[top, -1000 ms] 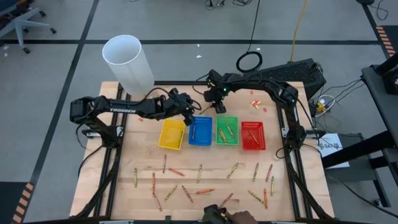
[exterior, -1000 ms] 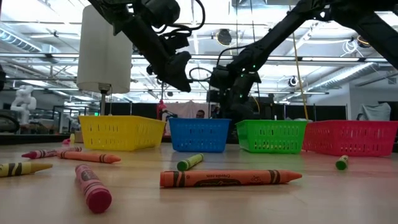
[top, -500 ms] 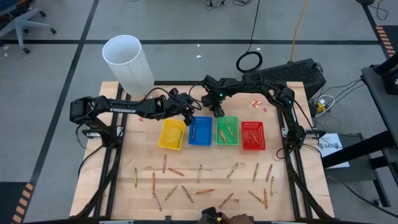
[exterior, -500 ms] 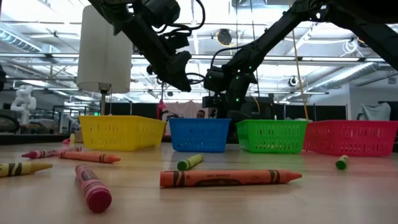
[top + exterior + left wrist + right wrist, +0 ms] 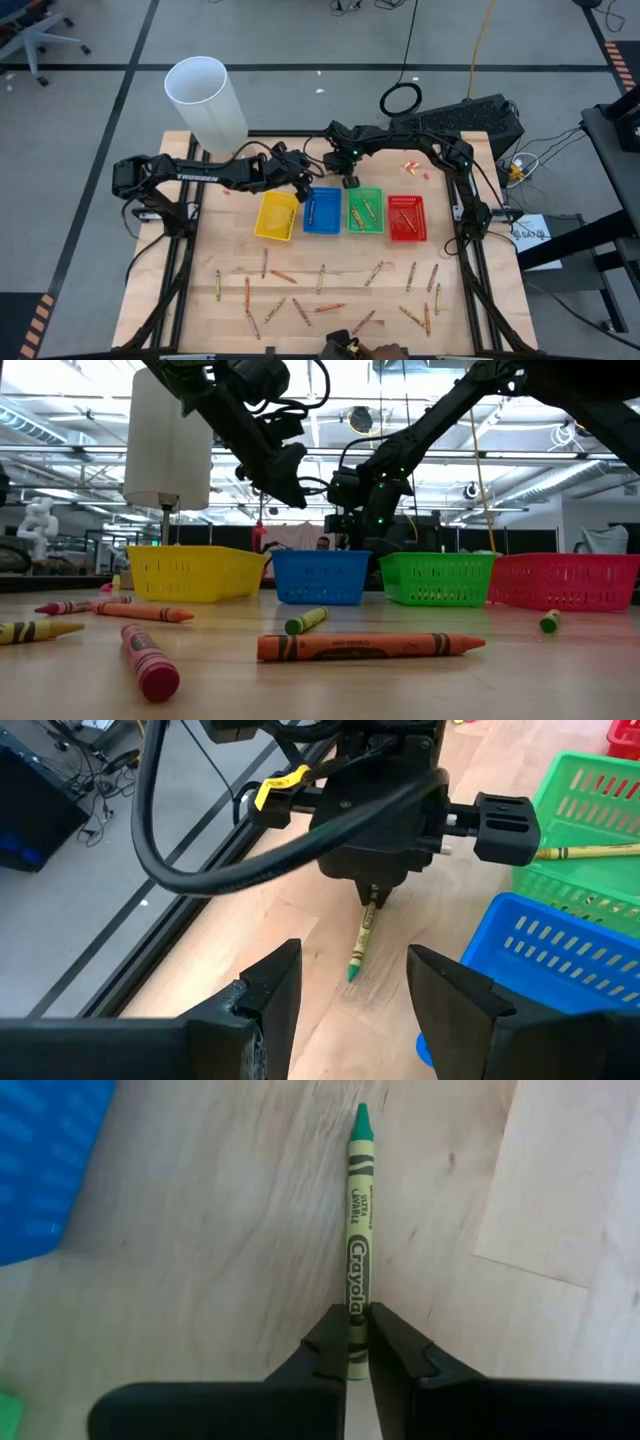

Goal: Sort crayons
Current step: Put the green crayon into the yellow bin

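Note:
A green crayon point(image 5: 358, 1230) lies on the wooden table just behind the gap between the blue tray point(image 5: 322, 210) and the green tray point(image 5: 365, 212). My right gripper point(image 5: 349, 182) stands over it, shut on it. My left gripper point(image 5: 303, 188) hangs open above the blue tray's far left corner with nothing between its fingers, looking at the crayon point(image 5: 362, 935). Several more crayons point(image 5: 320, 280) lie scattered on the near half of the table. Others lie in the green tray and the red tray point(image 5: 406, 218). My right gripper pinches the green crayon between its two fingertips point(image 5: 330, 1350) at its blunt back end point(image 5: 357, 1335). The fingers come steeply from above and lie in line with the crayon. The crayon's pointed tip point(image 5: 352, 976) touches the table; whether the held end is raised, I cannot tell.
The yellow tray point(image 5: 277, 215) stands left of the blue one. A tall white cylinder point(image 5: 205, 100) stands at the far left corner. Small red-pink scraps point(image 5: 412, 165) lie at the far right. A person's hand point(image 5: 352, 348) shows at the near edge.
My right gripper has shut its fingers on the green crayon's back end. The crayon stays where it lay on the table.

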You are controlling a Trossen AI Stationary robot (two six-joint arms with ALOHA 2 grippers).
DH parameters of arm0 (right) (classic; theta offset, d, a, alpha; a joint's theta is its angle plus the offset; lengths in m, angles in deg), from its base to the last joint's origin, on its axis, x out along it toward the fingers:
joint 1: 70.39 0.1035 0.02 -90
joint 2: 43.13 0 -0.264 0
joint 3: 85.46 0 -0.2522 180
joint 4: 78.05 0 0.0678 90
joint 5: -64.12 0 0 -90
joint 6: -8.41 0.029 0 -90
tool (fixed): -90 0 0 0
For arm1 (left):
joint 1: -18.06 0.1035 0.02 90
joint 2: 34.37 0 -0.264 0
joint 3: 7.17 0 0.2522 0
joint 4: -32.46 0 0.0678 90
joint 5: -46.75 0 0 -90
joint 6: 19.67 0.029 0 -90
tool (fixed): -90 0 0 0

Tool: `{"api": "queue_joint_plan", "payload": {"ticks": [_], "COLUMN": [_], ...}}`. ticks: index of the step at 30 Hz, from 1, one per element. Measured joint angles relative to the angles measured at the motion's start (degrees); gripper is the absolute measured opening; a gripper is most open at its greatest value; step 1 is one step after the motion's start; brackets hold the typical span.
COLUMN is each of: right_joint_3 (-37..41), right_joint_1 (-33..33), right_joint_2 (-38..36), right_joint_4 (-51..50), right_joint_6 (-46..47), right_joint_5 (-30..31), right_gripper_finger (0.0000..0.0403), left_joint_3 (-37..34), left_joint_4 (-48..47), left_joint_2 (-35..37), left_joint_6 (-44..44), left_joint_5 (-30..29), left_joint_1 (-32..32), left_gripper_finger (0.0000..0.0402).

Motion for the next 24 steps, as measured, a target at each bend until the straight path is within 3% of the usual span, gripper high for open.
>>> {"api": "queue_joint_plan", "payload": {"ticks": [18, 20, 24], "right_joint_3": [0.09, 0.09, 0.09], "right_joint_1": [0.17, 0.12, -1.18], "right_joint_2": [-11.12, -12.54, -15.23], "right_joint_4": [-8.08, -11.04, -17.43], "right_joint_6": [6.43, 7.04, 9.12], "right_joint_5": [-0.11, -3.61, -16.53], "right_gripper_finger": [0.0001, 0.0001, 0.0001], "left_joint_3": [0.0, 0.0, 0.0], "left_joint_4": [-0.81, -1.11, -0.64], "left_joint_2": [0.03, 0.82, 4.67], "left_joint_6": [0.35, 1.04, 2.55], "left_joint_5": [0.03, 0.03, 0.0], "left_joint_1": [-0.22, -0.22, -0.22], "left_gripper_finger": [0.018, 0.018, 0.018]}}
